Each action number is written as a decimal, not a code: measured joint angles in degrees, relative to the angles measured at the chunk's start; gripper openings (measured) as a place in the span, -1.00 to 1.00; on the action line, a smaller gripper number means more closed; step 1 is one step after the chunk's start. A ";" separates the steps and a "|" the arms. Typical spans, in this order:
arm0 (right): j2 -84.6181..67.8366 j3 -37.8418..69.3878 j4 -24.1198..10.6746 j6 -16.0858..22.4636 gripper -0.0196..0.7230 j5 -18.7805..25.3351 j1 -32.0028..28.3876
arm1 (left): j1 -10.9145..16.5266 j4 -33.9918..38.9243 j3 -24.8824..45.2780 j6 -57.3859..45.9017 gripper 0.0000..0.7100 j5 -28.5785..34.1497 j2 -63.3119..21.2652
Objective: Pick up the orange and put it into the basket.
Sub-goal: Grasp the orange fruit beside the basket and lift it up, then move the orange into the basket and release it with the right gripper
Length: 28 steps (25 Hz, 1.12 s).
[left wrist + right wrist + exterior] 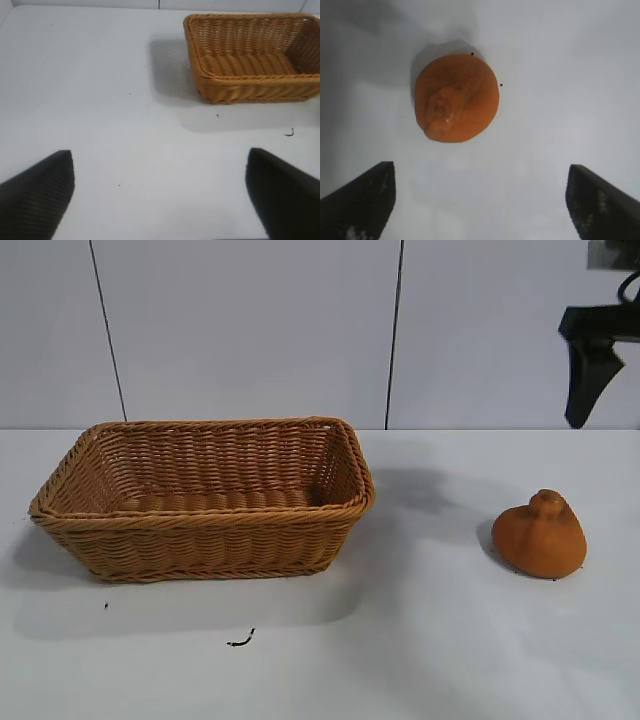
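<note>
Both tools are spread apart and empty: the right tool (pixel 480 200) hangs above the orange (pixel 540 534), which sits on the white bench (pixel 420 640) well right of the wicker basket (pixel 205 540), and the left tool (pixel 160 195) hovers over bare bench.

Much of both arms lies outside the frames.

In the exterior view the right pincer (pixel 592 390) is cut by the upper right edge, only one dark finger and part of its mount showing, and the left arm is not in that frame at all. In the left wrist view the basket (pixel 250 90) runs off the right edge, and the left pincer (pixel 160 200) shows only two dark fingertips cut by the bottom edge. The small dark squiggle (pixel 240 640) on the desk (pixel 420 640) is too small to identify.
</note>
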 joint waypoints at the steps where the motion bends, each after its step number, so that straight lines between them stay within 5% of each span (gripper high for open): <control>1: 1.32 0.00 0.00 0.05 0.75 -0.28 0.37 | 0.00 0.00 0.00 0.00 0.88 0.00 0.00; 9: 5.40 0.00 -2.30 4.68 0.59 -1.49 0.79 | 0.00 0.00 0.00 0.00 0.88 0.00 0.00; 12: 5.46 0.00 -2.61 5.00 0.16 -1.75 0.79 | 0.00 0.00 0.00 0.00 0.88 0.00 0.00; 15: 5.60 -1.76 -2.67 5.00 -0.69 0.74 0.79 | 0.00 0.00 0.00 0.00 0.88 0.06 0.00; 16: 5.45 -2.97 -2.67 4.69 -0.84 2.22 0.79 | 0.00 0.00 0.00 0.00 0.88 0.06 0.00; 24: 1.47 -20.76 -2.55 2.57 -0.85 12.61 0.79 | 0.00 0.00 0.00 0.00 0.88 0.06 0.00; 28: 0.76 -28.21 -1.15 2.46 -0.85 14.36 0.79 | 0.00 0.00 0.00 0.00 0.88 0.06 0.00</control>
